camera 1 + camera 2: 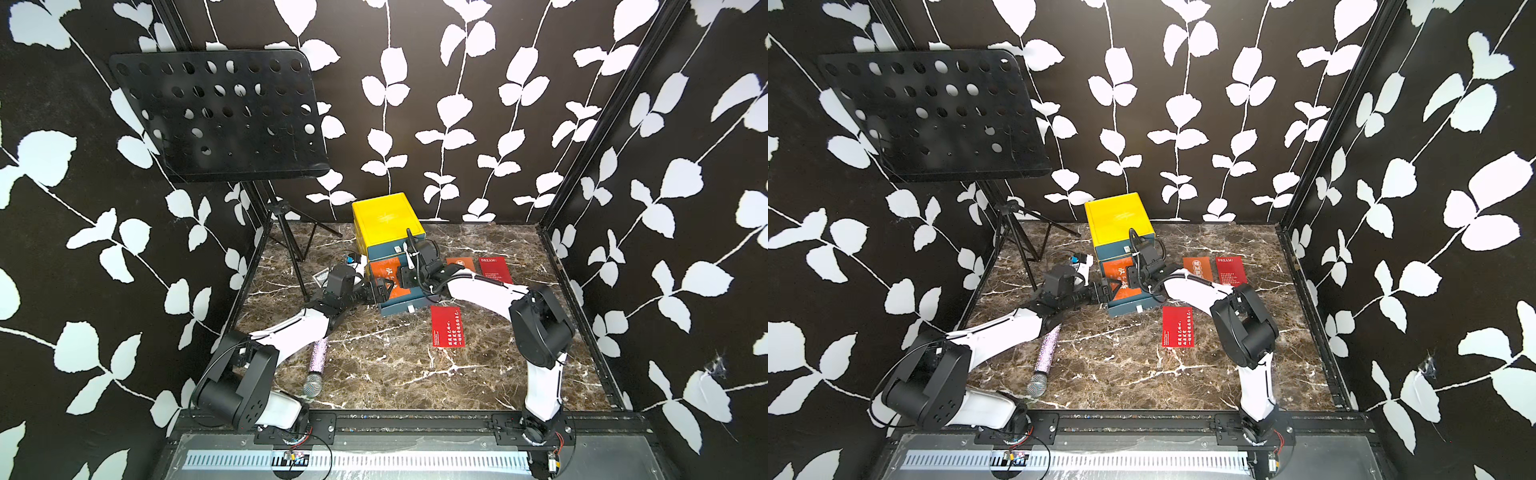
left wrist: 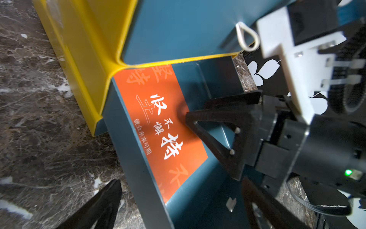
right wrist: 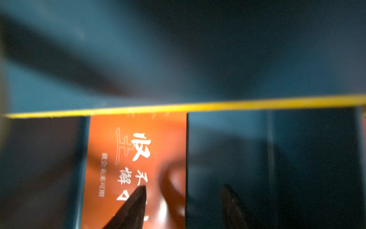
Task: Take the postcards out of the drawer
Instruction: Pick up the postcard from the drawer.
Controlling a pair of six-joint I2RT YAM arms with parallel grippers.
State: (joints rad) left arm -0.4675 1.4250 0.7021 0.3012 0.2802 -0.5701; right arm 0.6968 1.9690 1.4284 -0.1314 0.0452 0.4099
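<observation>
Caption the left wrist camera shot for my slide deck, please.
Right gripper, jaws apart, poised inside the open teal drawer at the edge of an orange postcard.

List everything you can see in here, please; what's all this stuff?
Music stand: one, black, back left.
Box: one, yellow-topped teal, table's back.
Drawer: one, teal, pulled out below it.
Postcard in drawer: one showing, orange.
Postcards on table: three, one orange, two red, right of drawer.
Microphone: one, glittery, by left arm.
Card box: one, dark patterned, left of drawer.
Left tool: black, open, at drawer's side.
Right tool: black, open, one fingertip on drawer's postcard.
</observation>
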